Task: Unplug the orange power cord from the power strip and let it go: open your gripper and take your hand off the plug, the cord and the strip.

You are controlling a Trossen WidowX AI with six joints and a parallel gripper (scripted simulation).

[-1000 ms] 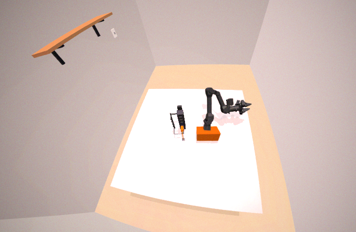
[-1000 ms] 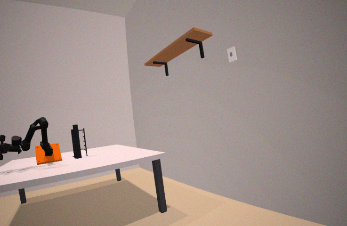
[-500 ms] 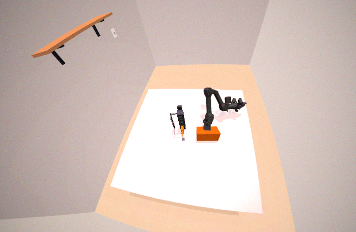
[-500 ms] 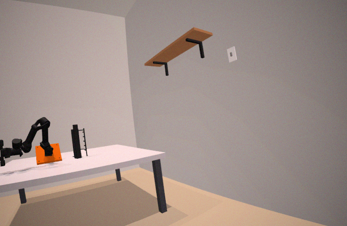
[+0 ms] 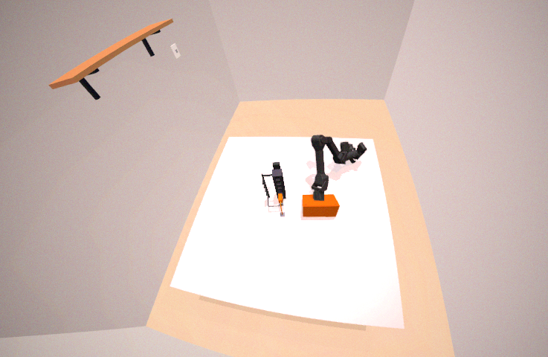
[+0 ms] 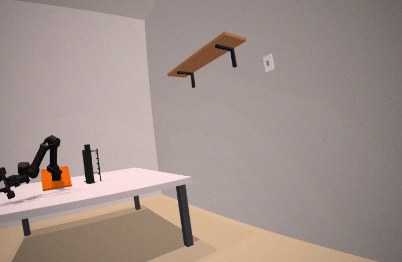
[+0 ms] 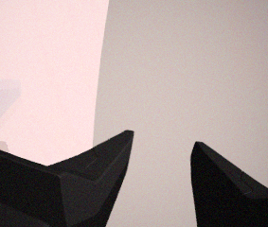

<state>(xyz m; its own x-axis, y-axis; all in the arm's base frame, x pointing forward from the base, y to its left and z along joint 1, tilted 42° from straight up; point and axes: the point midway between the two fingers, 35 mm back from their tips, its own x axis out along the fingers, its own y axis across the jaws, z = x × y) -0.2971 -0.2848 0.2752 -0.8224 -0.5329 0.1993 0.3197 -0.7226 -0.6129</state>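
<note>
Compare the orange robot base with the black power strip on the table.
The orange base is a low, broad block; the power strip is a tall, narrow black bar standing upright. The base carries the arm; the strip carries an orange plug at its near end. Both sit on the white table.

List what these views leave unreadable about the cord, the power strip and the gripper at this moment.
- Orange plug: top view, too small to tell whether it is seated in the power strip.
- Plug and cord: exterior view, hidden behind the upright strip.
- Wrist view: only fingertips, table top and plain grey beyond its edge; strip out of frame.
- Gripper: exterior view, at the left edge, partly closed on nothing.
</note>
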